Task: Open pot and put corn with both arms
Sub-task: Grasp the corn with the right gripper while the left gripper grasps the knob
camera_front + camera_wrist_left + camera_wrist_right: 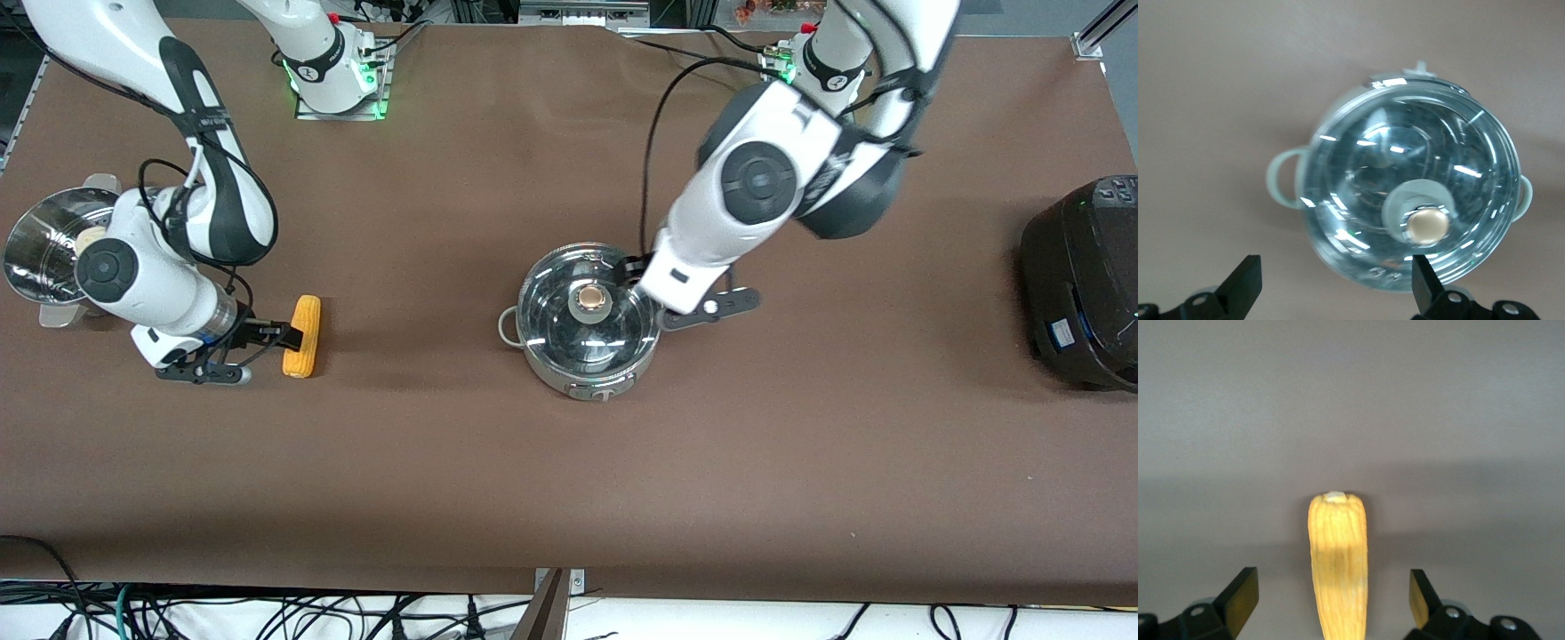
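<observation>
The shiny steel pot (589, 378) stands mid-table with its glass lid (556, 324) on and the round knob (590, 300) on top. My left gripper (635, 269) hovers over the pot's rim, open and empty. In the left wrist view the knob (1428, 225) lies close to one of the fingertips (1423, 280), and the gripper (1336, 283) holds nothing. The yellow corn (302, 336) lies on the table toward the right arm's end. My right gripper (290, 335) is well above the corn. In the right wrist view the gripper (1331, 595) is open, with the corn (1338, 553) between its spread fingers, not touching them.
A perforated steel steamer (36, 249) with a white bun (90, 237) stands at the table's edge at the right arm's end, close to the right arm's wrist. A large black cooker (1085, 284) stands at the left arm's end. The brown table (569, 498) lies bare nearer the front camera.
</observation>
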You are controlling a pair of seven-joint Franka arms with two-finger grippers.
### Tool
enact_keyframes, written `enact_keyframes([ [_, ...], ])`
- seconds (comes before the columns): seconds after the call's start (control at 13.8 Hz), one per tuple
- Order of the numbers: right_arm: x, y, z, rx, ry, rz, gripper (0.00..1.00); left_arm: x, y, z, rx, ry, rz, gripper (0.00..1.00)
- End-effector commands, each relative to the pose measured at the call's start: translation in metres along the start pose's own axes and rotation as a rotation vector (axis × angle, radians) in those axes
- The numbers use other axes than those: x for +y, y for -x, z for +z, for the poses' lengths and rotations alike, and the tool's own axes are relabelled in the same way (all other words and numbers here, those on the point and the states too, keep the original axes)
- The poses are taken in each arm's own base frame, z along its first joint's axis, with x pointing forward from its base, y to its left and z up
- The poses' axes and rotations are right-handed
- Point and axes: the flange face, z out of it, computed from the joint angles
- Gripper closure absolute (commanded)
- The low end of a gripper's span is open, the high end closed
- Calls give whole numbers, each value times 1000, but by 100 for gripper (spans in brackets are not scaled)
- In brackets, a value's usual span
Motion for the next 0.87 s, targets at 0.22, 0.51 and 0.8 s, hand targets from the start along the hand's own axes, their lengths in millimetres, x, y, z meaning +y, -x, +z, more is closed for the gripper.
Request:
enact_keyframes([
  [0.22,-11,14,40,54,-43,30,0,58,-7,45,49,9,-30,1],
  [0.51,-11,15,45,47,-42,30,0,61,-8,58,52,9,-37,2],
  [0.8,-9,23,57,21,-39,20,0,72,3,77,54,-11,-54,3],
])
